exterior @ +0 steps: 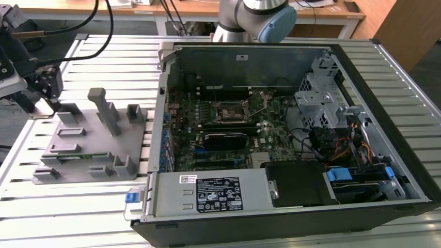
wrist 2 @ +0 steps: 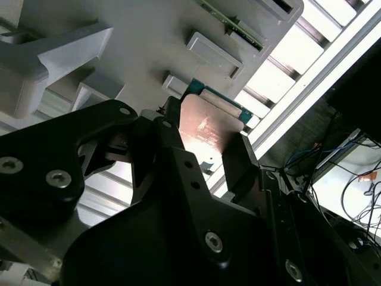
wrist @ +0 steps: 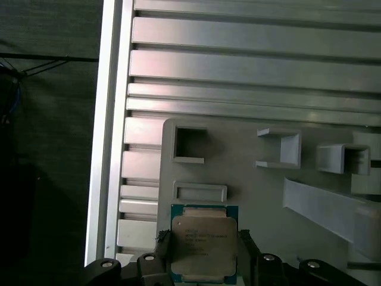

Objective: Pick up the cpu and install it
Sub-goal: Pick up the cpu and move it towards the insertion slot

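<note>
- The cpu (wrist: 204, 243) lies flat between the fingers (wrist: 165, 253), with its pale metal top facing both wrist cameras and a thin green rim showing around it.
- It is close to square, so no long axis stands out. Two opposite edges run along the fingers' inner faces, and the other two run across the gap.
- The fingers are closed onto it, one dark pad against each of those two opposite edges. In the second wrist view the cpu (wrist 2: 209, 128) fills the gap between the fingers (wrist 2: 238, 161).
- The chip is lifted clear of the surface below.
- Under the fingers is the grey fixture (wrist: 250, 196). Just beyond the fingertips sits a shallow slot pocket (wrist: 199, 192), and farther beyond it a square pocket (wrist: 189, 145).
- Off to one side of the fingers, a green memory strip (wrist 2: 232, 21) lies in the fixture.
- The fixture rests on the slatted aluminium table (wrist: 250, 65).
- In the exterior view the fingers (exterior: 53, 103) are at the fixture's (exterior: 90, 150) far corner. The open computer case (exterior: 276, 227) and its dark-framed socket (exterior: 233, 111) are well apart from them.
</note>
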Controlling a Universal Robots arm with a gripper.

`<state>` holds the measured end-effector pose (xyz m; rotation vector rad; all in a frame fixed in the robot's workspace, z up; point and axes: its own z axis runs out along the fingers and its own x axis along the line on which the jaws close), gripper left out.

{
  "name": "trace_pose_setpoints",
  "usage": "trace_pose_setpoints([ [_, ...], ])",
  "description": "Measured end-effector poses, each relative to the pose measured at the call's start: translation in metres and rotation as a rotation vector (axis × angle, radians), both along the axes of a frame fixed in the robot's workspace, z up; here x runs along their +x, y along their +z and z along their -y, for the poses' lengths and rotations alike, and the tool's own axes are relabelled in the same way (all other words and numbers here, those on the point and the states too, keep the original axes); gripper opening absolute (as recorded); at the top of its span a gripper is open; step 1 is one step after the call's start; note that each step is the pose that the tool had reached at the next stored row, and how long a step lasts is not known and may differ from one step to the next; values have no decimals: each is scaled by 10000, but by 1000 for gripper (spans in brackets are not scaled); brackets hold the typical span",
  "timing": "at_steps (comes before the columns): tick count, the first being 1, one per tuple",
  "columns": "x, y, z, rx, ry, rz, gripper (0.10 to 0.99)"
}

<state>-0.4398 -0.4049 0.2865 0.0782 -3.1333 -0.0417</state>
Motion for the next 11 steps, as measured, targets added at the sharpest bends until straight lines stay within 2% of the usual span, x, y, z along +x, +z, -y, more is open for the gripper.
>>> trace_pose_setpoints([
  [11,0,125,-15,0,0,12,525],
])
